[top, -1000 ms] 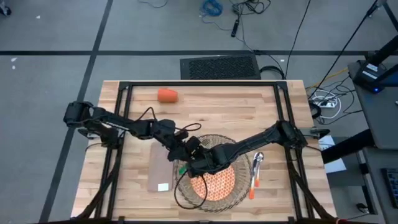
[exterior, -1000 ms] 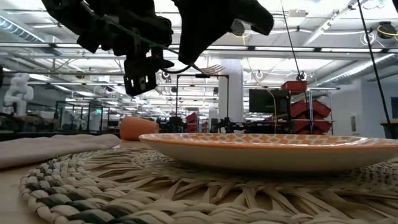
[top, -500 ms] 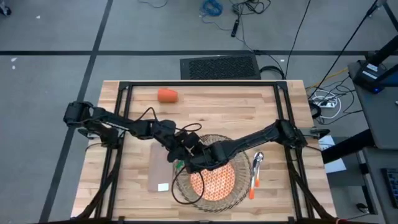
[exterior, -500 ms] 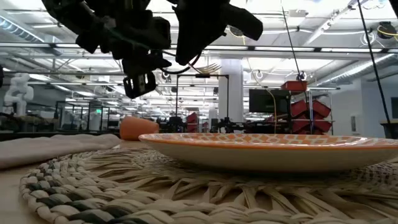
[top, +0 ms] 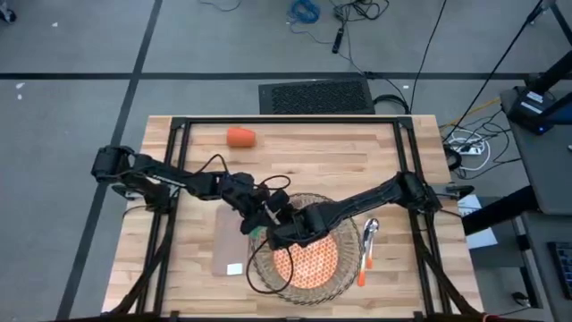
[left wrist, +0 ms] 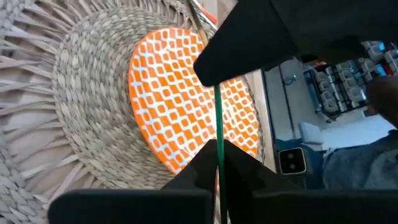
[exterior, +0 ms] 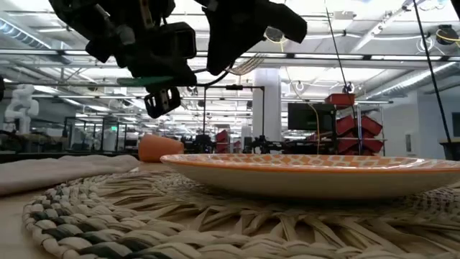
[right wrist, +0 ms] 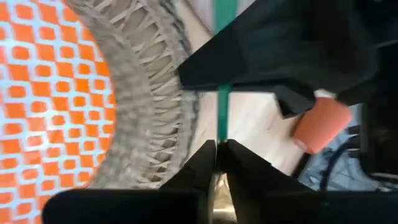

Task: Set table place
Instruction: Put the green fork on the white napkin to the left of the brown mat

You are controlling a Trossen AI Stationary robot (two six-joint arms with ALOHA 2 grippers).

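Light butcher-block table (top: 393,161) carries the setting, with an industrial hall behind it in the low view. Nearest that camera lies the woven placemat (exterior: 180,216) with the orange-patterned plate (exterior: 316,173) on it; the beige napkin (top: 230,243) sits beside the mat, two utensils (top: 366,246) on its other side. Above the mat's edge, the left gripper (top: 257,220) and right gripper (top: 275,234) both pinch a green-handled fork (left wrist: 219,134), fingers narrowed on it. Farther back lies the orange cup (top: 240,137) on its side.
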